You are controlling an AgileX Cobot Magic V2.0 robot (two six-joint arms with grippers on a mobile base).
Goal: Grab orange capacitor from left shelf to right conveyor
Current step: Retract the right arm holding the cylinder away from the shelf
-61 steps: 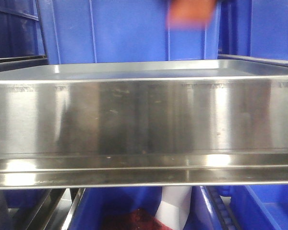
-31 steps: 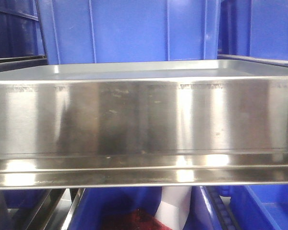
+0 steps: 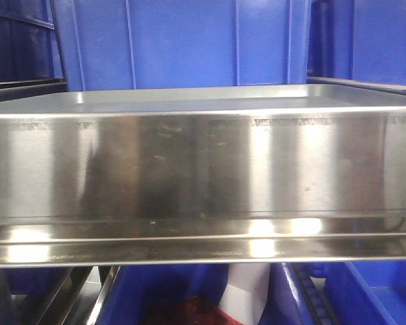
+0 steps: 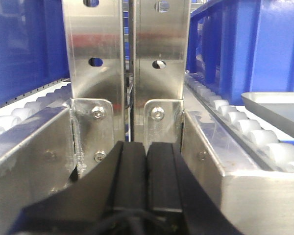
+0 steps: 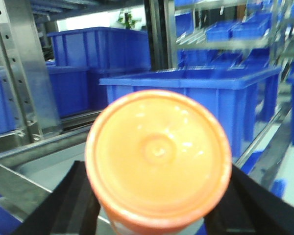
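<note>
The orange capacitor (image 5: 158, 156) fills the middle of the right wrist view, its flat orange top facing the camera. My right gripper (image 5: 159, 208) is shut on it, with one black finger (image 5: 63, 200) on its left and one on its right. The capacitor is held above a steel surface in front of blue bins. The left shelf (image 3: 189, 169) fills the front view with its tall shiny lip; no capacitor or gripper shows there. My left gripper (image 4: 147, 147) is shut and empty, its black pads pressed together in front of two steel uprights. The right conveyor is out of view.
Blue plastic bins (image 3: 183, 44) stand behind the shelf, and more (image 5: 201, 93) are behind the capacitor. In the left wrist view, steel uprights (image 4: 95, 58) stand close ahead, with white roller rails (image 4: 255, 132) on both sides. A silver tray (image 4: 279, 105) lies at the right.
An orange blur at the top of the front view two seconds ago has left that view. The shelf has not moved.
</note>
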